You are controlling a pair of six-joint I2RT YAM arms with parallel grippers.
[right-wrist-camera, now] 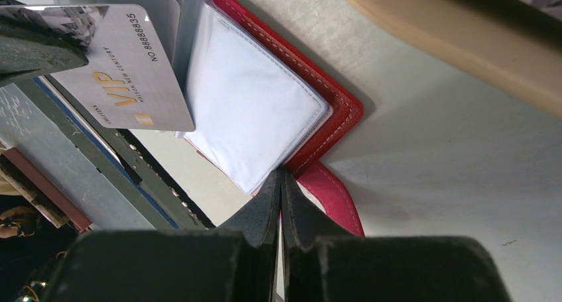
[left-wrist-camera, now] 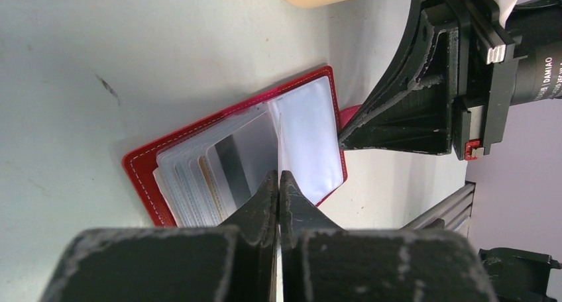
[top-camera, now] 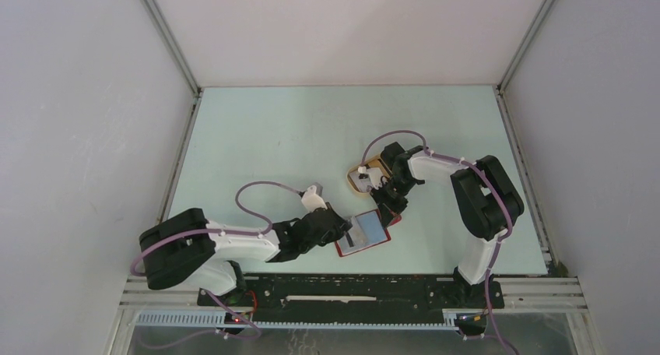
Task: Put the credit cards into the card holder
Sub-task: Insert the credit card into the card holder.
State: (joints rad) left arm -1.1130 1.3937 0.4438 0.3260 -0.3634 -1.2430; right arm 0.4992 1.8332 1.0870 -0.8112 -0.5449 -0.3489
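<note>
Bright, even light seems to come from above, so the pale bench (top-camera: 311, 137) shows only small, soft shadows beside the card holder (left-wrist-camera: 305, 136). The clear pockets of the holder look greyish and see-through. The left claw (left-wrist-camera: 279, 179) and the right claw (right-wrist-camera: 279, 176) sit so near their cameras that they look huge and fuzzy, while the things behind them stay sharp.

Credit card (right-wrist-camera: 126, 70): gold "VIP", "NO 8888835" (finer print unreadable); "DAMIAO" on right arm's motor housing (left-wrist-camera: 540, 63)
</note>
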